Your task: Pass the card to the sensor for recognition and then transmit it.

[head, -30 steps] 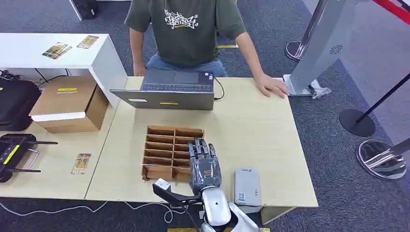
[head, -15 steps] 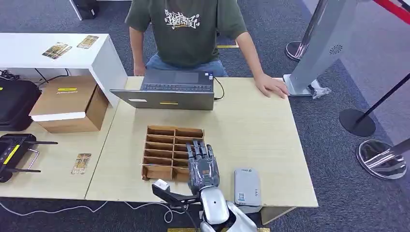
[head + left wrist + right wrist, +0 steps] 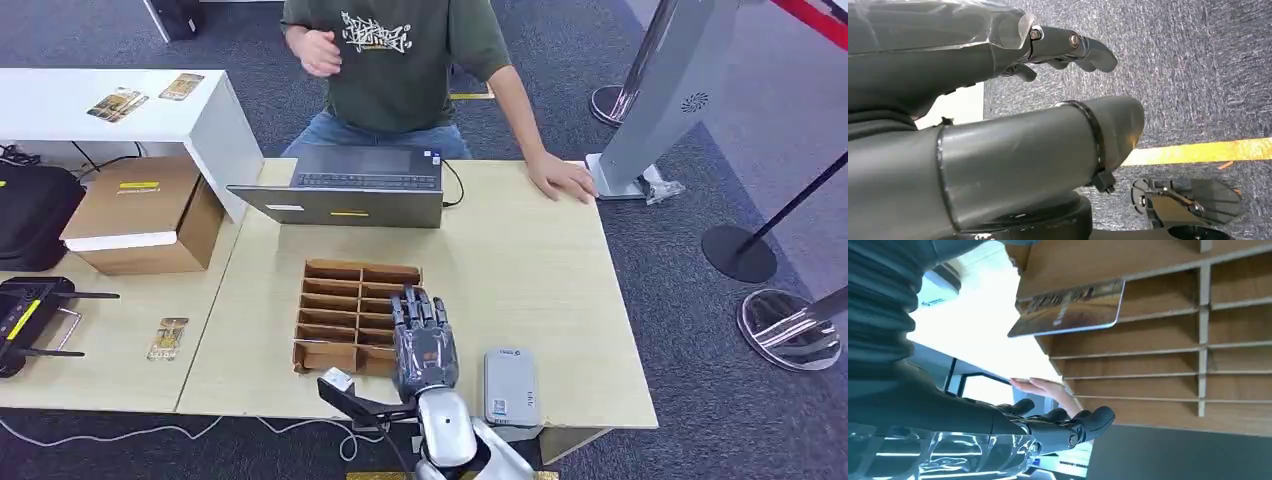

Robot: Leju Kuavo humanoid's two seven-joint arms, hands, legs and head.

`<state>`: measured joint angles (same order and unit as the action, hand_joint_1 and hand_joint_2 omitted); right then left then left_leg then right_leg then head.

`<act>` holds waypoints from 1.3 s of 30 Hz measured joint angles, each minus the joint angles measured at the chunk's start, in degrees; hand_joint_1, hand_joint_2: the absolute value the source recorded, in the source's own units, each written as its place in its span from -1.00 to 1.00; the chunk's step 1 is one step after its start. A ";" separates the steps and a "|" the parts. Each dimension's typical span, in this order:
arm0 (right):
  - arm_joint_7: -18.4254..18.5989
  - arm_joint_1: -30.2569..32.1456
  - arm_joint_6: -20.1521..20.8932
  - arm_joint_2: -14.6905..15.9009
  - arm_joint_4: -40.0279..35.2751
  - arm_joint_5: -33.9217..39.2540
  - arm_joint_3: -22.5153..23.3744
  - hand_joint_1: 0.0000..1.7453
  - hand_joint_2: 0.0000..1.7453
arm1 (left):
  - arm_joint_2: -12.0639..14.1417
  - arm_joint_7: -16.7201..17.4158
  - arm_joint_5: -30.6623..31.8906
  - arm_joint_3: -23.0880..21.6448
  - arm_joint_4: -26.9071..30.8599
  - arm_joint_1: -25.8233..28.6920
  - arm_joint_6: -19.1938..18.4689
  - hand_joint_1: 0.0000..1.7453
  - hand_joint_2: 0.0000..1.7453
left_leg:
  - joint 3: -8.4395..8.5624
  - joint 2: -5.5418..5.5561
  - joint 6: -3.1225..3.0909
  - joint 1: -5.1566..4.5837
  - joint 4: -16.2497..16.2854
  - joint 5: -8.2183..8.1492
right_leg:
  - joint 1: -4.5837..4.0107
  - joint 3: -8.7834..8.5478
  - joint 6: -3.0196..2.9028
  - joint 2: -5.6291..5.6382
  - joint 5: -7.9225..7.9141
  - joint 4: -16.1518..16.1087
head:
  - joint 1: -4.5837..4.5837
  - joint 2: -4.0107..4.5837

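Observation:
A brown compartmented wooden tray (image 3: 345, 310) lies on the light table (image 3: 520, 270) in front of me. My right hand (image 3: 423, 340) hovers over the tray's near right compartments, fingers stretched out flat and holding nothing. In the right wrist view a glossy card (image 3: 1068, 309) stands on edge in one tray slot (image 3: 1148, 330), apart from my fingers (image 3: 1068, 427). The grey sensor box (image 3: 511, 392) sits on the table just right of my right wrist. My left hand (image 3: 998, 100) hangs over dark carpet, fingers apart and empty.
A grey laptop (image 3: 350, 185) stands behind the tray. A person sits beyond it, one hand (image 3: 562, 178) flat on the table's far right. A cardboard box (image 3: 145, 213), a loose card (image 3: 169, 338) and a black device (image 3: 30, 315) lie to the left.
The person has lifted one hand from behind the laptop up to chest height. My right hand has barely shifted over the tray.

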<state>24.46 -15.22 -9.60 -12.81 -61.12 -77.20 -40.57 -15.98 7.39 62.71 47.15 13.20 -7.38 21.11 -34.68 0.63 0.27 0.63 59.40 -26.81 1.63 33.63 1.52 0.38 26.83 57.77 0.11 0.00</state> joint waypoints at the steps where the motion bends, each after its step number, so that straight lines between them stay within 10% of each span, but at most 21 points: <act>1: 0.15 0.27 0.11 0.22 -0.87 -0.19 0.11 -1.00 1.00 | 0.02 0.00 0.02 0.00 0.00 0.03 0.04 -1.00 -1.00 | 0.00 0.00 0.00 0.00 0.00 0.00 | 0.00 0.00 0.00 0.00 0.00 0.00 | 0.02 0.00; 39: -2.14 2.31 2.21 1.49 -4.83 0.59 0.48 -1.00 1.00 | 0.07 0.87 0.52 -1.09 0.02 -0.21 -0.20 -1.00 -1.00 | 0.00 0.00 0.00 0.00 0.00 0.00 | 0.00 -0.01 0.00 0.00 0.00 0.00 | 0.00 0.00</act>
<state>22.32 -12.90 -7.39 -11.32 -65.94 -76.61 -40.09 -15.91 8.26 63.23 46.05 13.22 -7.59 20.92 -34.68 0.64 0.27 0.63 59.40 -26.81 1.63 33.62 1.52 0.38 26.83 57.77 0.11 0.00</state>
